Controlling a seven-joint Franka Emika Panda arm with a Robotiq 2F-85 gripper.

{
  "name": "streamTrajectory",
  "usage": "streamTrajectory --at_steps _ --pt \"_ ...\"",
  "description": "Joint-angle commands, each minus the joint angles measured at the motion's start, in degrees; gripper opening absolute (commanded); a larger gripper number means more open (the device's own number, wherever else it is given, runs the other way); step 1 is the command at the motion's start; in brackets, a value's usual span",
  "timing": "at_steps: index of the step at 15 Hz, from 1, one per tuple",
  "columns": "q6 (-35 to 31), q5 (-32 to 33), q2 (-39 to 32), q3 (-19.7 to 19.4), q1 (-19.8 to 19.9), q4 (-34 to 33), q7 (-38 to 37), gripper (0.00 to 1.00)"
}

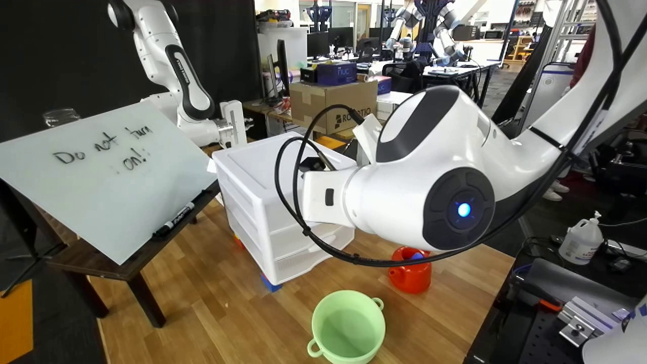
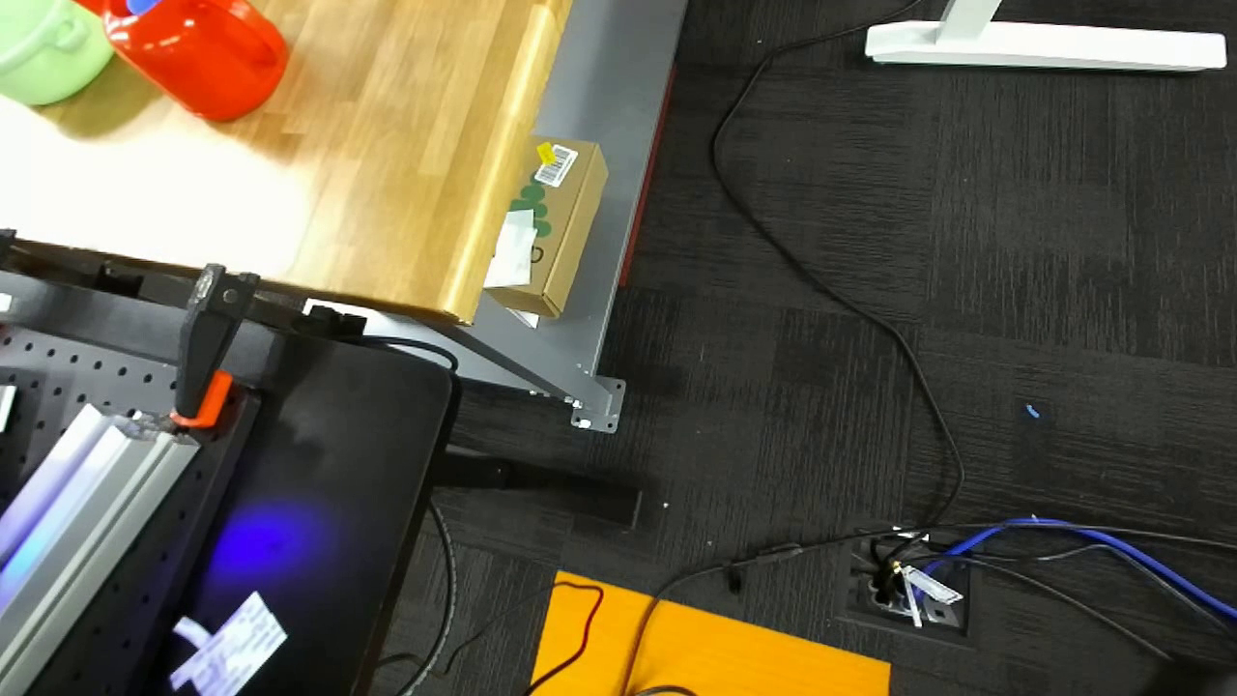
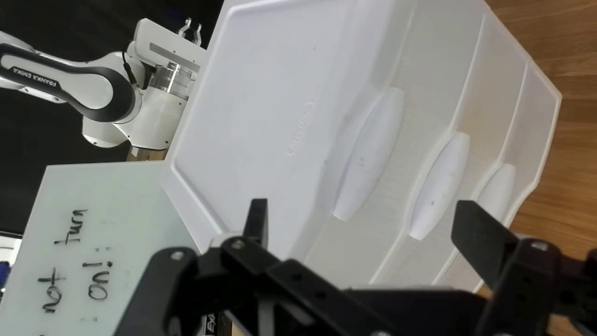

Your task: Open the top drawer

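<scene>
My gripper [image 3: 362, 210] is spread wide, holding nothing, and the top drawer [image 3: 394, 154], under the white box's [image 3: 261, 102] top front edge, looks light, slick and bendy, so I'd grab its handle [image 3: 371, 156] mid-way.

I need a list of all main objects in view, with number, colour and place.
Drawer unit: one, white, on the wooden table
Top drawer: one, white, closed, highest
Lower drawers: two, white, beneath that
Block: one, blue, at the unit's base
Pot: one, light green, on the table
Watering can: one, red, near the pot
Whiteboard: one, whitish, on a dark stand
Marker: one, black and white, at whiteboard's edge
Pump bottle: one, white, an exterior view's right side
Cardboard boxes: two, brown, one behind unit, one below tabletop
Second arm: one, white and black, beyond the unit
Robot's arm: one, white and black, near the unit
End effector: one, black, open, facing the drawers
</scene>
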State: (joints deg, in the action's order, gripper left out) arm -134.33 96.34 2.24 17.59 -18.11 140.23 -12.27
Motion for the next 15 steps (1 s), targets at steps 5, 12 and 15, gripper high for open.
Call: streamTrajectory --at_steps 5,12,15 --pt "0.00 -0.15 0.47 0.00 -0.02 0.24 -0.34 1.00" --pt "1.58 2.95 1.24 1.02 -0.99 0.58 -1.36 1.00" --pt "3.33 6.05 1.45 1.47 -1.55 2.23 -5.23 1.00"
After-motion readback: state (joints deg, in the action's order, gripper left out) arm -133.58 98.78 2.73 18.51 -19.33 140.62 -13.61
